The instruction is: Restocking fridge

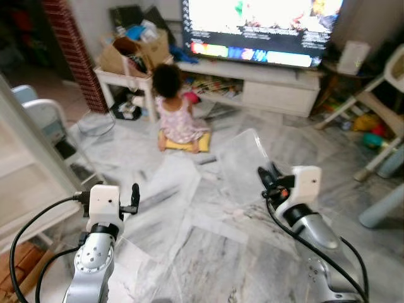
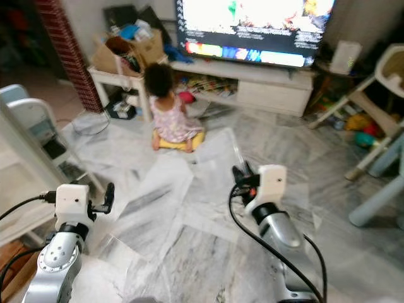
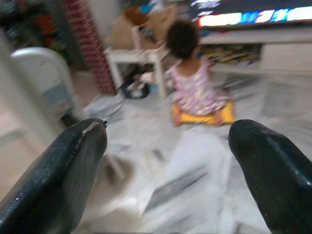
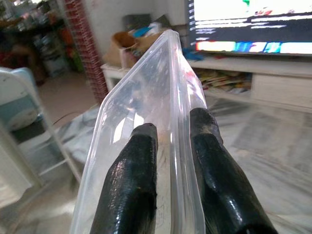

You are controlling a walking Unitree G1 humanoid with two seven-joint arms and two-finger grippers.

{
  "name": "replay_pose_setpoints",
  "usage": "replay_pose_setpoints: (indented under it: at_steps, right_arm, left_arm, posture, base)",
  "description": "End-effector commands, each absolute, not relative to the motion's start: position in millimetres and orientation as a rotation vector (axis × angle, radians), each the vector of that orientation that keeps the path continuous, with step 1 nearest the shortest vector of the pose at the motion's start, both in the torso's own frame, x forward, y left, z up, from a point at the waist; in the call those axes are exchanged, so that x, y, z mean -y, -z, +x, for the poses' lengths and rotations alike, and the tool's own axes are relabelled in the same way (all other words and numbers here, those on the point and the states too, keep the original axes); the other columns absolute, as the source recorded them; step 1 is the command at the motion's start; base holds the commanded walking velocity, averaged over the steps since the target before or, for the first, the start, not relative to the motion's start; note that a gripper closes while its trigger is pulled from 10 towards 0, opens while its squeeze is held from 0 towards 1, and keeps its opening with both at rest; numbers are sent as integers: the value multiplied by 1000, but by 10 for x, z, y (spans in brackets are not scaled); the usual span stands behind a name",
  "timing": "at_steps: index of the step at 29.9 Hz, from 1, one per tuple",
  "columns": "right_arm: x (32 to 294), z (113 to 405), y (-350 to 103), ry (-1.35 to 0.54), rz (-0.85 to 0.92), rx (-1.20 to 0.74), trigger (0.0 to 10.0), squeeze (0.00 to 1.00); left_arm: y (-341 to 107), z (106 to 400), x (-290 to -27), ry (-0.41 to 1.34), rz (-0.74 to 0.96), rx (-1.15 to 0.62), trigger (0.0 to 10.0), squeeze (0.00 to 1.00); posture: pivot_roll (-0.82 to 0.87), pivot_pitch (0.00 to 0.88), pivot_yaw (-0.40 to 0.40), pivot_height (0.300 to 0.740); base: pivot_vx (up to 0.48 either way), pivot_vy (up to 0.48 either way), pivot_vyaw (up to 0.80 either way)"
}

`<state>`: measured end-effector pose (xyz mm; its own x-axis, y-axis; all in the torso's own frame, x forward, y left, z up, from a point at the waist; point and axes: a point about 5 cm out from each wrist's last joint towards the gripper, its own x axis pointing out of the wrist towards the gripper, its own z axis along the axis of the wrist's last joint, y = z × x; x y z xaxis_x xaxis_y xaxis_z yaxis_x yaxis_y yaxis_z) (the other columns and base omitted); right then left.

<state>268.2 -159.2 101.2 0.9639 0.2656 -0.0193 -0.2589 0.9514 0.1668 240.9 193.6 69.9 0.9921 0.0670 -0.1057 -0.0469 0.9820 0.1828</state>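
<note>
We see our right gripper [image 4: 170, 141] pinching the wall of a clear, thin plastic container [image 4: 146, 97], held above the grey marble floor [image 1: 208, 252]. Our left gripper [image 3: 168, 141] gapes wide, holding nothing.

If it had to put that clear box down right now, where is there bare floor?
Bare marble floor lies between the left hand and the right hand, which grips the box. Further on it is crowded: a child sits before the TV stand, and toys lie under the high chair.
</note>
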Motion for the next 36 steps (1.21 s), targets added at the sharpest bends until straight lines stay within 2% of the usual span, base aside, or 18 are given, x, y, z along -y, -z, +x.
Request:
replay_pose_setpoints:
  at_steps: [1, 16, 22, 32, 36]
  right_arm:
    - [1546, 2694, -1036, -289, 160, -29, 10000, 0]
    - [1515, 2707, -1027, -306, 163, -31, 10000, 0]
    - [1599, 2695, -958, -250, 182, -59, 10000, 0]
    - [1548, 2684, -941, -283, 156, -57, 10000, 0]
    - [1527, 2670, -953, -299, 162, -46, 10000, 0]
  left_arm:
    - [-694, 2420, -1961, -63, 197, -123, 10000, 0]
    - [-691, 2446, -1935, -61, 202, -124, 10000, 0]
    - [-668, 2417, -1938, -53, 197, -135, 10000, 0]
    - [-696, 2464, -1922, -51, 183, -124, 10000, 0]
    - [-708, 2471, -1910, -40, 186, -115, 10000, 0]
  posture:
    - [35, 0, -13, 740]
    - [38, 0, -13, 740]
    - [40, 0, -14, 740]
    - [36, 0, -4, 740]
    - [40, 0, 1, 740]
  base:
    - [0, 0, 694]
    - [0, 0, 695]
    - [0, 409, 150]
    - [0, 480, 0]
    - [0, 480, 713]
